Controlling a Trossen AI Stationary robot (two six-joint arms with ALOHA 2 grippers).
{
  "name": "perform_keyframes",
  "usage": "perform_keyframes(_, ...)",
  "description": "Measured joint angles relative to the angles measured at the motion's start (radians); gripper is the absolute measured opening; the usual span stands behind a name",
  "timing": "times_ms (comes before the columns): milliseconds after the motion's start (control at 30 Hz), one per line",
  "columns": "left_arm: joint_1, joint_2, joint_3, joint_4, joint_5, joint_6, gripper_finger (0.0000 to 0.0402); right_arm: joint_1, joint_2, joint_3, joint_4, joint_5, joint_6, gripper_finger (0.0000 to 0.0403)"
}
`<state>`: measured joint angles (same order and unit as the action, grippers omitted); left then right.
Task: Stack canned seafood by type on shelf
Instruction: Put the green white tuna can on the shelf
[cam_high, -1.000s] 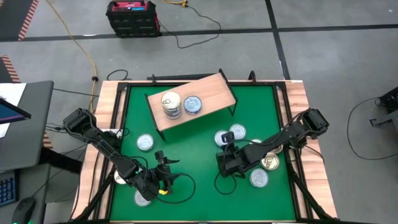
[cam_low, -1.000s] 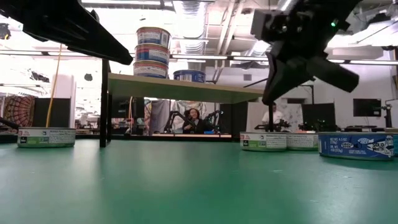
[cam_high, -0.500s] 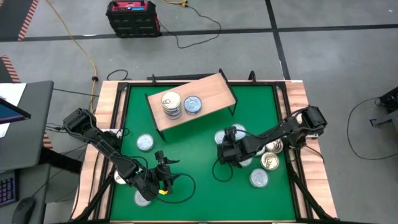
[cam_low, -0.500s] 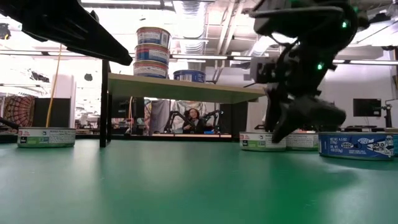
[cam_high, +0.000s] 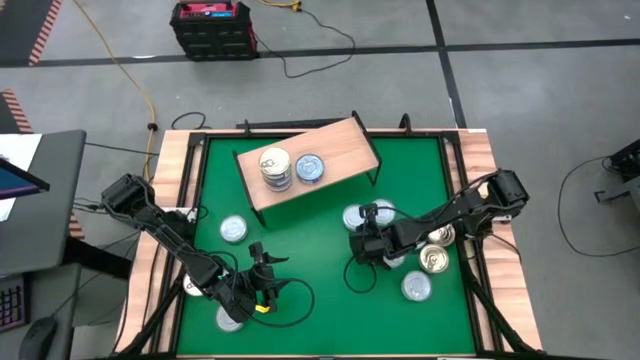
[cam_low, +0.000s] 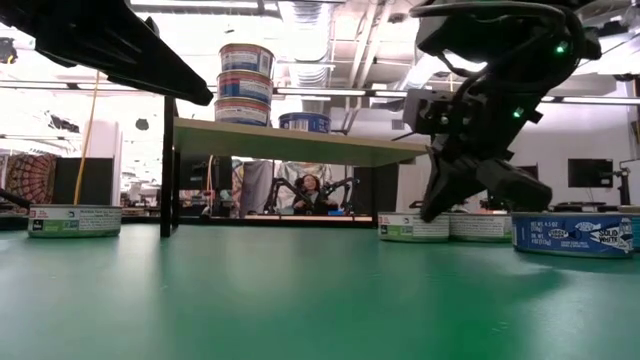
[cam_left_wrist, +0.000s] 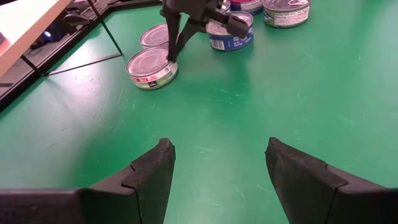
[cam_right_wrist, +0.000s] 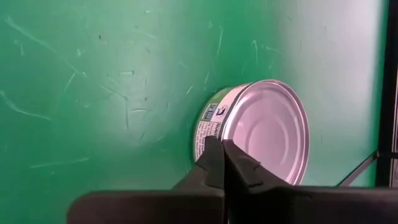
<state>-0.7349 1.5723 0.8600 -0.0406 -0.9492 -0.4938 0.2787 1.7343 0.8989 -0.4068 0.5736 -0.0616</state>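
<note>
since a second ago the right pincer (cam_high: 362, 243) has come down against the silver-lidded can with a green label (cam_high: 354, 218), and that can has slid a little toward the shelf side; the left arm has not shifted.

the right pincer's fingers (cam_right_wrist: 222, 163) are pressed fully together, tips touching the side wall of that green-label can (cam_right_wrist: 261, 130), holding nothing. in the low view the same fingers (cam_low: 440, 195) slant down to the can's (cam_low: 413, 227) edge.

the left pincer (cam_high: 268, 285) hovers near the front of the desk (cam_high: 310, 300), jaws spread fairly wide and empty; its two dark fingers (cam_left_wrist: 152, 171) frame bare green surface, with the green-label can (cam_left_wrist: 152, 66) and a blue-label can (cam_left_wrist: 231, 34) well ahead.

the shelf (cam_high: 340, 150) stands at the back of the desk, angled. on it a stack of three cans with a cream-and-gold top (cam_high: 275, 167) sits just beside a single blue-topped can (cam_high: 310, 168).

other cans lie on the desk: one silver can (cam_high: 233, 230) on the left side, one (cam_high: 228, 318) near the left arm's wrist, a gold-lidded can (cam_high: 434, 261), a silver one (cam_high: 416, 287), and more partly hidden beneath the right arm.
</note>
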Motion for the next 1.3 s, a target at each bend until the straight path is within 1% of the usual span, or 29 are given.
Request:
perform_keyframes(67, 0.000, 0.000, 0.000, 0.000, 0.000, 0.000, 0.0240, 0.005, 0.001, 0.007, -0.002, 0.002, 0.000, 0.0014)
perform_keyframes(267, 0.000, 0.000, 0.000, 0.000, 0.000, 0.003, 0.0240, 0.047, 0.009, 0.095, -0.127, 0.029, -0.029, 0.0010)
perform_keyframes(467, 0.000, 0.000, 0.000, 0.000, 0.000, 0.003, 0.0240, 0.095, 0.008, 0.208, -0.275, 0.112, -0.029, 0.0010)
perform_keyframes(600, 0.000, 0.000, 0.000, 0.000, 0.000, 0.002, 0.0240, 0.107, 0.006, 0.247, -0.288, 0.127, 0.009, 0.0010)
perform_keyframes(667, 0.000, 0.000, 0.000, 0.000, 0.000, 0.002, 0.0240, 0.098, 0.007, 0.246, -0.277, 0.118, 0.062, 0.0025)
perform_keyframes(733, 0.000, 0.000, 0.000, 0.000, 0.000, 0.001, 0.0240, 0.078, 0.006, 0.243, -0.284, 0.106, 0.100, 0.0055)
perform_keyframes(833, 0.000, 0.000, 0.000, 0.000, 0.004, -0.006, 0.0240, 0.042, 0.006, 0.235, -0.365, 0.101, 0.172, 0.0098)
perform_keyframes(967, 0.000, 0.000, 0.000, 0.000, 0.006, -0.008, 0.0240, -0.024, 0.005, 0.235, -0.424, 0.009, 0.227, 0.0137)
perform_keyframes(1000, 0.000, 0.000, 0.000, 0.000, 0.007, -0.008, 0.0240, -0.039, 0.006, 0.235, -0.425, -0.008, 0.235, 0.0143)
perform_keyframes(1100, 0.000, 0.000, 0.000, 0.000, 0.011, -0.013, 0.0240, -0.062, 0.005, 0.215, -0.413, -0.013, 0.232, 0.0152)
perform_keyframes(1200, 0.000, 0.000, 0.000, -0.002, 0.029, -0.023, 0.0240, -0.062, 0.005, 0.171, -0.377, -0.021, 0.230, 0.0149)
perform_keyframes(1300, 0.000, 0.000, 0.000, -0.005, 0.029, -0.025, 0.0240, -0.036, 0.002, 0.125, -0.319, -0.018, 0.233, 0.0139)
